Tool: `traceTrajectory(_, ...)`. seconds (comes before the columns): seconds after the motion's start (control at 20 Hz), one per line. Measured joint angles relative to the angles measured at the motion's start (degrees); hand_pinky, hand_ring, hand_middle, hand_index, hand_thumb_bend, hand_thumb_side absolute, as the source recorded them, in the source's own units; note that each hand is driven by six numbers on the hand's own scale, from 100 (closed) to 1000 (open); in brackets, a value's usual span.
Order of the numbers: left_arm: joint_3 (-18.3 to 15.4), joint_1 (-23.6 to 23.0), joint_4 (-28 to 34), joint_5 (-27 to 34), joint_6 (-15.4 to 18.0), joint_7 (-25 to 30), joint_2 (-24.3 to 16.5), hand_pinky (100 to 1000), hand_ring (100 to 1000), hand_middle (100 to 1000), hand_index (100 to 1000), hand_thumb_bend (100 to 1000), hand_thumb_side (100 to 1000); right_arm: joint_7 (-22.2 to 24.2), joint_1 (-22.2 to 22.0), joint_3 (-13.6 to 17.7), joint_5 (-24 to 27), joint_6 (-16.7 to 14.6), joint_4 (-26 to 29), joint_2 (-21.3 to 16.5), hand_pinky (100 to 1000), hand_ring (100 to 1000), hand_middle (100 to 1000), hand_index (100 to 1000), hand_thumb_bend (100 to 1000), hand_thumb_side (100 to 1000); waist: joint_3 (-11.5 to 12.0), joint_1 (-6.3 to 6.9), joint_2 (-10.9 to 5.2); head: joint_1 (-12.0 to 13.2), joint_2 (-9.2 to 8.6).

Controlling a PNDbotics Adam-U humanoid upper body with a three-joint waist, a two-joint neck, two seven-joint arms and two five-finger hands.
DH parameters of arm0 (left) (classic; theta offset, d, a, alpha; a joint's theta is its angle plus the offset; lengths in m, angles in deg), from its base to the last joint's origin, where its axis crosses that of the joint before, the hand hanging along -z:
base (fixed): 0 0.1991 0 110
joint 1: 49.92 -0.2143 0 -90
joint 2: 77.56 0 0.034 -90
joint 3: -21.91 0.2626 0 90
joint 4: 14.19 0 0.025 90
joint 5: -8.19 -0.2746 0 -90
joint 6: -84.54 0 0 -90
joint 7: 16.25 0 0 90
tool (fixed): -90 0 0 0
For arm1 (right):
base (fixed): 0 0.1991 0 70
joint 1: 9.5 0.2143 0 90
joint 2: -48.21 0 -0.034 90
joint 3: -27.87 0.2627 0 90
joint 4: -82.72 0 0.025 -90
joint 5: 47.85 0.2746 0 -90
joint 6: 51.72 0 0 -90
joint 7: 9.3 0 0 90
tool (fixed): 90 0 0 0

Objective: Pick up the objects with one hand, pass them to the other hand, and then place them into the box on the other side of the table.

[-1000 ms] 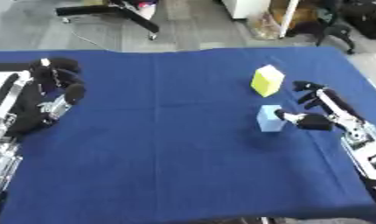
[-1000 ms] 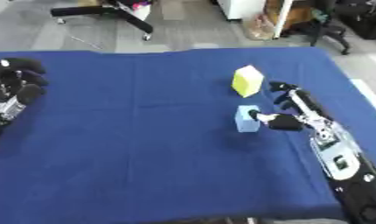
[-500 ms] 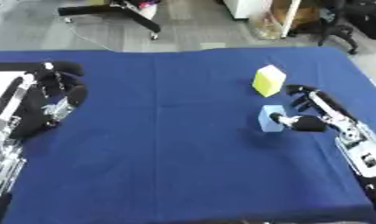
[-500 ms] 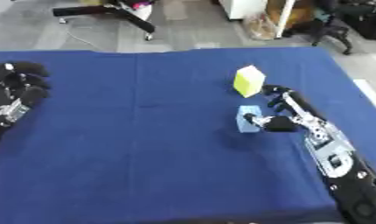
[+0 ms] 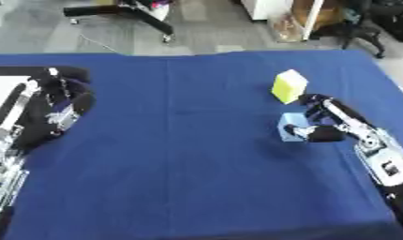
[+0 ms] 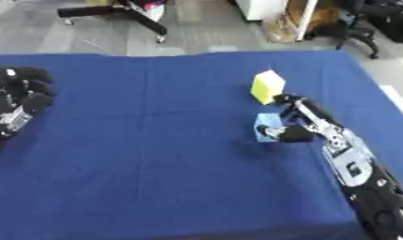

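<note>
A small light blue block [image 5: 292, 127] lies on the blue table right of centre. My right hand [image 5: 327, 122] is against it from the right, with the thumb and fingers open round its sides. A yellow block [image 5: 288, 86] stands just behind it, tilted, close to the fingertips but apart from the blue one. My left hand [image 5: 63, 105] hovers at the table's left edge with fingers loosely curled, holding nothing. A white box edge [image 5: 1, 94] shows at the far left, partly hidden by the left arm.
The blue cloth table [image 5: 180, 159] spreads wide between the two hands. Beyond its far edge lie grey floor, a black chair base [image 5: 123, 10] and furniture at the back right.
My right hand has moved left and down to the light blue block. The left hand has stayed still. The camera view has drifted a little.
</note>
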Motion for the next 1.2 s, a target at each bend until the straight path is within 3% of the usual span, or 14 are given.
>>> traceTrajectory(0.55,0.0,0.0,-0.1,-0.2,0.1,0.1,0.0,583,599,632,745,560,531,3.6,0.9,-0.5,-1.9,-0.9,-1.7,0.0,683,699,768,889,462,317,0.3,-0.04,0.0,-0.1,0.0)
traceTrajectory(0.8,0.0,0.0,-0.4,-0.3,0.2,0.2,0.0,583,599,632,745,559,532,5.1,0.9,-0.4,-2.3,-1.0,-2.3,-0.1,685,699,767,885,330,100,0.3,-0.08,0.0,-0.1,0.0)
traceTrajectory(1.2,0.0,0.0,-0.4,-0.3,0.2,0.2,0.2,583,599,632,735,556,533,6.0,0.9,0.0,-2.6,-1.0,-2.7,-0.2,677,677,735,851,179,100,0.3,-0.06,0.01,-0.2,0.0)
